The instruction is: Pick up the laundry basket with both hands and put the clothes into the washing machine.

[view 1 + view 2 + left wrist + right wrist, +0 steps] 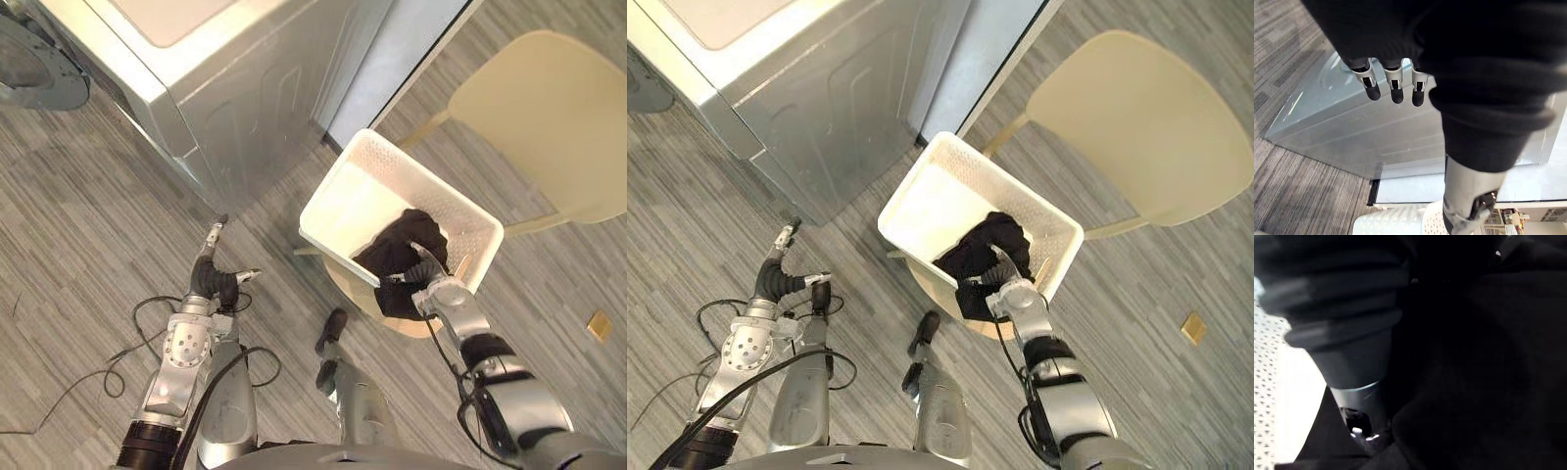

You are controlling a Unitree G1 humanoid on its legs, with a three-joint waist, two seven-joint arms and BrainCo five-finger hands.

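a: where's the laundry basket?

b: just beside the washing machine, off the corner of its side panel, perched on the seat of a pale chair. it sits upright with its open top facing up. its long axis starts at the corner nearest the washing machine and runs away from it.

a: and the clothes?

b: black clothes are heaped at the end of the basket farther from the washing machine, and a fold spills over the rim there.

a: right hand?

b: the right hand is in that far end. its fingers and thumb are spread open on the heap, not yet closed on the cloth. its own wrist view shows little but dark cloth.

a: left hand?

b: the left hand hangs over the floor in front of the washing machine's side panel, apart from the basket. its fingers are straight, its thumb is out to the side, and it holds nothing.
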